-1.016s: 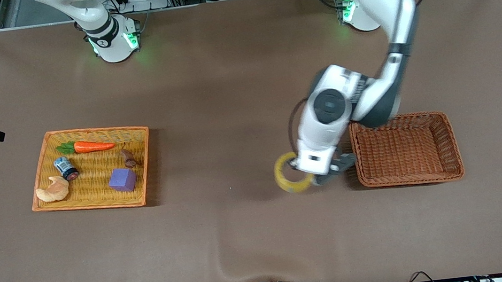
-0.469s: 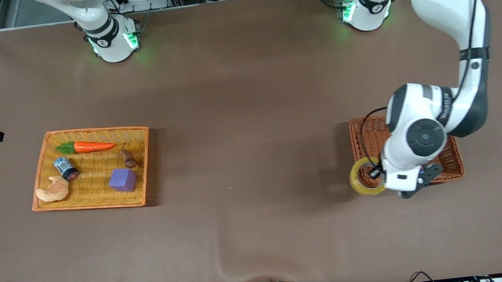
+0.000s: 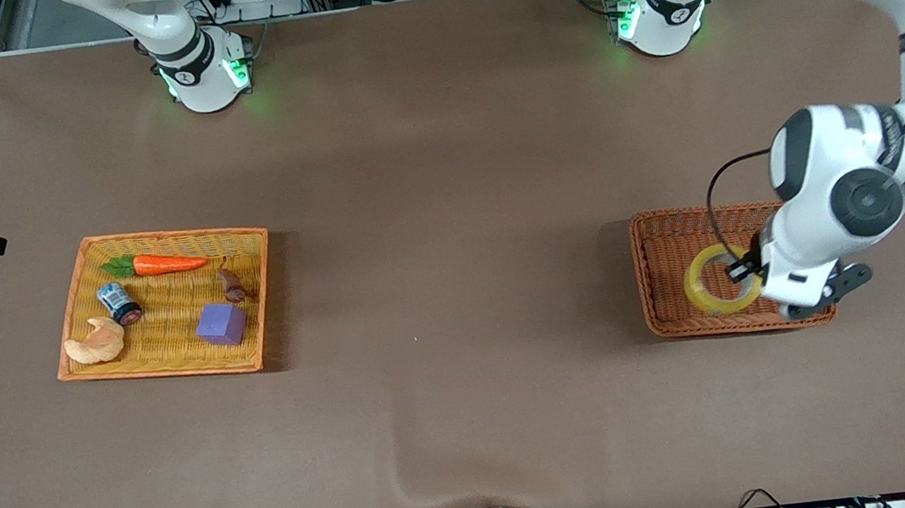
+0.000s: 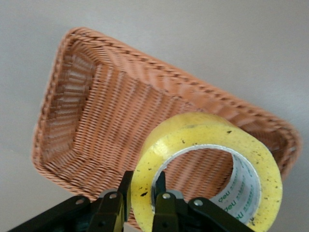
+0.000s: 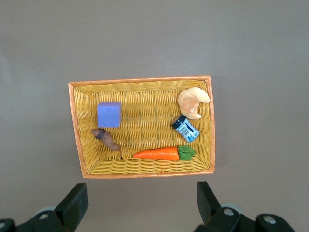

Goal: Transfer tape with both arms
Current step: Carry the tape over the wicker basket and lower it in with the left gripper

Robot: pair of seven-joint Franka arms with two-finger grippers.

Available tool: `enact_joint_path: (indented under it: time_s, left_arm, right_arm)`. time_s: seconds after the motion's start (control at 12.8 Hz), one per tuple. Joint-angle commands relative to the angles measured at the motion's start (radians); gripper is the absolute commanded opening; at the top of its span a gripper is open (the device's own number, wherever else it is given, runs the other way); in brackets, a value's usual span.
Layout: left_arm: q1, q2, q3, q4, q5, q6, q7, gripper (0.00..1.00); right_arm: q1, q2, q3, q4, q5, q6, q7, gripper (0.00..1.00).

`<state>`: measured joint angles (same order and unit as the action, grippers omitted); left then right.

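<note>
The bench (image 3: 430, 205) is wide and covered with a brown sheet. The sheet has a little bump in it at the edge closest to the front camera, near the middle.

Two baskets sit right on the bench, well apart. A flat yellow basket with an orange rim (image 3: 265, 292) sits toward the right arm's end. A deeper brown woven basket (image 3: 652, 282) sits toward the left arm's end.

The two white arm bases also stand on the bench, along the edge farthest from the front camera. The right arm's base (image 3: 202, 74) and the left arm's base (image 3: 659, 9) both glow green.
</note>
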<state>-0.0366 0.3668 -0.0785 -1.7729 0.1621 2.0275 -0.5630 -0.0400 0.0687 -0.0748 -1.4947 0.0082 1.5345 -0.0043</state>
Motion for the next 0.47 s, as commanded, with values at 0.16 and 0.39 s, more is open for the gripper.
enact_joint_path:
  time_s: [0.16,0.39]
  left_arm:
    - [0.058,-0.036,-0.015,-0.126,0.020,0.101,0.104,0.00]
    - [0.089,-0.005,-0.015,-0.146,0.020,0.151,0.155,0.00]
  right_arm:
    - [-0.017,0.005,0.009,0.019,0.006,-0.013,0.013,1.00]
    - [-0.012,0.005,0.010,0.019,0.004,-0.013,0.012,1.00]
